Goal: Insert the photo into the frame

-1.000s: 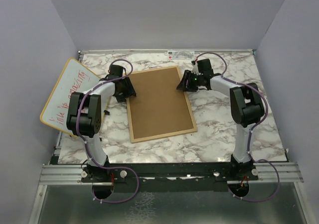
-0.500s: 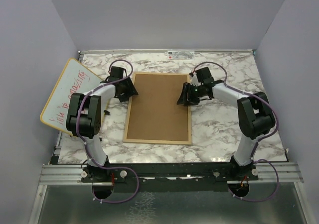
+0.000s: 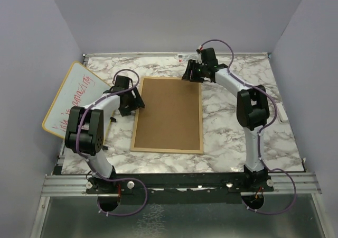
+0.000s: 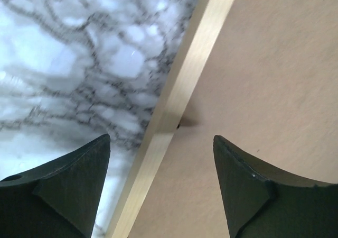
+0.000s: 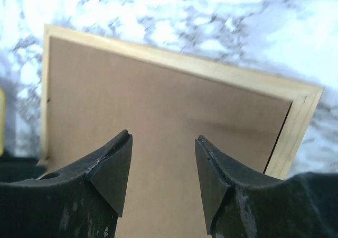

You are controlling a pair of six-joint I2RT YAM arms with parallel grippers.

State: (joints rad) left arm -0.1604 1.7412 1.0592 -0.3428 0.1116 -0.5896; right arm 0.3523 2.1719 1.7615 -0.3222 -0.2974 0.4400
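The frame (image 3: 135,116) of thin light wood lies flat mid-table, back up, with a brown backing board (image 3: 169,113) filling it. The photo is hidden. My left gripper (image 3: 138,101) is open at the frame's left edge. In the left wrist view its fingertips straddle the wooden rim (image 4: 179,90) and the backing board (image 4: 264,63), and the left gripper (image 4: 161,138) holds nothing. My right gripper (image 3: 188,73) is open over the frame's far right corner. In the right wrist view the right gripper (image 5: 163,137) hovers above the backing board (image 5: 158,100), inside the rim (image 5: 211,69).
A round-cornered whiteboard (image 3: 74,98) with red handwriting leans at the left wall, close behind my left arm. A small label strip (image 3: 191,57) lies along the table's back edge. Marble tabletop (image 3: 237,132) shows to the right of the frame and in front of it.
The frame has swung from tilted to square with the table. My right gripper left the frame's right edge for its far corner. My left gripper slid nearer along the left edge and opened wider.
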